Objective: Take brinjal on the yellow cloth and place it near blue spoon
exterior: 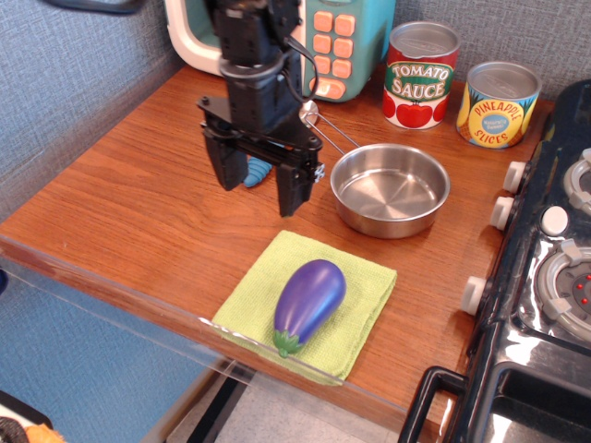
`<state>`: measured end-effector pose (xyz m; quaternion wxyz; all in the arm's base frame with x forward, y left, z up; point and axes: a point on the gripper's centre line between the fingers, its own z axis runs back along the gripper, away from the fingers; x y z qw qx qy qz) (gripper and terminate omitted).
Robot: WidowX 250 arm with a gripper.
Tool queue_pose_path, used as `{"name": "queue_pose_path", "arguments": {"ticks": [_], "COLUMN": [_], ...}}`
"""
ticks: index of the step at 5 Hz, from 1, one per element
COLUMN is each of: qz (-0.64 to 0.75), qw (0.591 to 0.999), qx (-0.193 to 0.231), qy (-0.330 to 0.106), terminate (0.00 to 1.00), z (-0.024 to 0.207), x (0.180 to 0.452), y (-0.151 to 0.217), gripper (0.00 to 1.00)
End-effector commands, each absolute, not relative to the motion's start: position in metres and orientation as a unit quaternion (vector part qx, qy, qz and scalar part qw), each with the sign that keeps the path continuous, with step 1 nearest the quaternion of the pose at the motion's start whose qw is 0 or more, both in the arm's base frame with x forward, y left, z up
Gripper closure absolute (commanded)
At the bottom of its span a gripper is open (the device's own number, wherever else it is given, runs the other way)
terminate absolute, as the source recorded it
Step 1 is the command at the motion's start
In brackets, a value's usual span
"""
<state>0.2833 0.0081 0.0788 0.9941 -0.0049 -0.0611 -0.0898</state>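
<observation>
The purple brinjal [310,293] lies on the yellow cloth [365,300] near the table's front edge, green stem cap toward the front. My gripper [257,191] is open and empty, fingers pointing down, above the wood a short way behind and to the left of the cloth. The blue spoon [256,171] lies behind the gripper; only a bit of its ribbed blue handle shows between the fingers, and its silver bowl [308,112] shows beside the arm.
A steel pan [390,189] stands right of the gripper. A tomato sauce can [421,74] and a pineapple can [499,103] stand at the back. A toy microwave [332,41] is behind the arm. A toy stove [554,268] fills the right side.
</observation>
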Motion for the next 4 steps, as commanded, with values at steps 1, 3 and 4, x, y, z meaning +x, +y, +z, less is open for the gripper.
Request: {"name": "queue_pose_path", "arguments": {"ticks": [1,3,4], "qz": [-0.133,-0.152,-0.161], "qw": [0.988,0.986,0.985], "qx": [0.003,0.013,0.023], "qy": [-0.078,-0.059,-0.057], "terminate": [0.0,0.0,0.0], "z": [0.084,0.068,0.059], "x": [0.247,0.226,0.219], "y": [-0.021,-0.043,-0.052], "gripper": [0.0,0.0,0.0]}}
